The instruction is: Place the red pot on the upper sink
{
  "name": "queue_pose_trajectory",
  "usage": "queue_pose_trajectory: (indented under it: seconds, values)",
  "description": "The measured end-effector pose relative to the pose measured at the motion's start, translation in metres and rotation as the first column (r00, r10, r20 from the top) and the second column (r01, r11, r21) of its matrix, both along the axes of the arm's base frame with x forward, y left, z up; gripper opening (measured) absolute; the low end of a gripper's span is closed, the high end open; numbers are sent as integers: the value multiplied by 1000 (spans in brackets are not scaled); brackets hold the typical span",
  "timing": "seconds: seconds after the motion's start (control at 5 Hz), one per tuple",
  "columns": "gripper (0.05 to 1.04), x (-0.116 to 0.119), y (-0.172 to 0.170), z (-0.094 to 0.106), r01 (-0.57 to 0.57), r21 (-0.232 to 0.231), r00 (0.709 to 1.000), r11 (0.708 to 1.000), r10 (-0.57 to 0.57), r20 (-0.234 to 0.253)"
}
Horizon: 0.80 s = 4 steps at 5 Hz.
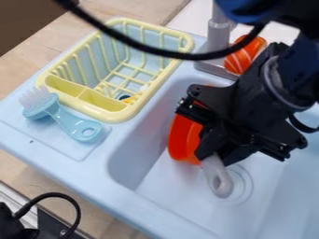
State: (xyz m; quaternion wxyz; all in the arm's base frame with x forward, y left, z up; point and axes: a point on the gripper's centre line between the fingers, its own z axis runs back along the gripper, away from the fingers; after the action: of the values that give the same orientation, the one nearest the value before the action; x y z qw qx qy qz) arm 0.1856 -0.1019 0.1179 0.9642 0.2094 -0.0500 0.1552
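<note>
Red pot (182,140) is in the basin of the light blue sink (134,175), toward the basin's rack side. Looks tilted, part of its orange-red wall in view, the rest behind the gripper (211,148). Grey handle (216,177) sticks out from under the gripper and points to the lower part of the view, its end overlapping the round drain (243,186). Gripper is right at the pot, over the spot where handle and pot meet. Can't tell how wide the gripper stands, or if it has hold of the pot. Black arm (296,65) comes in from the upper right.

Beside the basin, on the sink's ledge, pale yellow dish rack (113,115), with something small, blue and yellow, in it; too small to name. Light blue brush (72,122) lies just beside the rack, pale bristles at the upper left, looped end at the lower right. Grey faucet (218,35) behind the basin, orange item with white stripes (240,58) next to it, partly behind the arm. Black cable (146,49) crosses over the rack. Wooden bench (22,74) under the sink. Black device (12,226) in the lower left corner, with a curved cord.
</note>
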Motion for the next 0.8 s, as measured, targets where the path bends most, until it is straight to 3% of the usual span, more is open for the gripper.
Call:
queue_pose_trajectory:
  seconds: [0.2,0.4,0.6,0.8]
  values:
    - [189,4,-3,-6,-47,-154,997,987,56,57]
    - [418,6,-3,-9,-55,-216,996,975,70,62]
    - [708,3,0,-4,-40,-305,986,952,88,143]
    - [968,3,1,-2,-29,-342,980,939,95,177]
